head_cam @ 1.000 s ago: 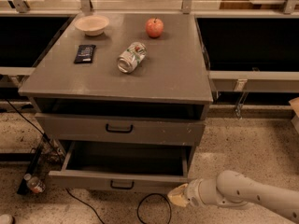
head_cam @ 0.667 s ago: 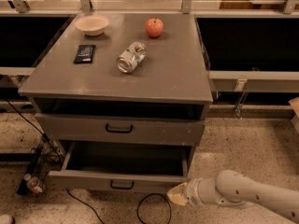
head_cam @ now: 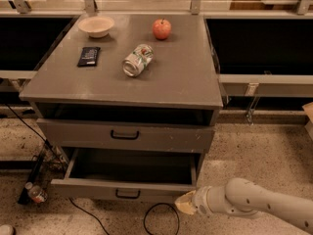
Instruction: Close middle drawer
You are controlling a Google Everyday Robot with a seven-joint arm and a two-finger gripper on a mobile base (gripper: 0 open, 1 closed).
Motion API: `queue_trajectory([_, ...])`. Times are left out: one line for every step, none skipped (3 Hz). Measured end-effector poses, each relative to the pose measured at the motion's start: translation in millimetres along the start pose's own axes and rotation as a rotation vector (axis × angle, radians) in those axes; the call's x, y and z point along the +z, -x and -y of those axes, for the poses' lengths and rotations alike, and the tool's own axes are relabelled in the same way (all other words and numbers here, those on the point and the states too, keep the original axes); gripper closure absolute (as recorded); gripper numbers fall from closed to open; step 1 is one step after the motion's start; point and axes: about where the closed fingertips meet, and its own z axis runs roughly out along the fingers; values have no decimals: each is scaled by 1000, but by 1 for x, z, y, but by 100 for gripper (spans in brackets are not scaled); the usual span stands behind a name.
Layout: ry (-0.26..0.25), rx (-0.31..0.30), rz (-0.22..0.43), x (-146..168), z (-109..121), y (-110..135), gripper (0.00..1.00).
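Note:
The middle drawer (head_cam: pixel 98 190) is pulled out well forward of the grey cabinet, and its dark inside shows. A small black bar handle (head_cam: pixel 128 194) sits at the centre of its flat grey front. My gripper (head_cam: pixel 186 203), on a white arm coming in from the lower right, is low at the right end of the drawer front, close to or touching its front corner. The drawer above it (head_cam: pixel 161 137) is pushed in and has its own black handle.
On the cabinet top (head_cam: pixel 186 77) are a beige bowl (head_cam: pixel 96 26), a red apple (head_cam: pixel 162 29), a tipped can (head_cam: pixel 137 59) and a small black packet (head_cam: pixel 89 56). A black cable (head_cam: pixel 156 214) loops on the floor below the drawer. A bottle (head_cam: pixel 36 194) lies at the left.

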Motion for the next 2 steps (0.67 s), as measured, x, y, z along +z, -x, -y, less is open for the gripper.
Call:
queue_trajectory([0, 0, 0, 0, 0, 0, 50])
queue_trajectory([0, 0, 0, 0, 0, 0, 28])
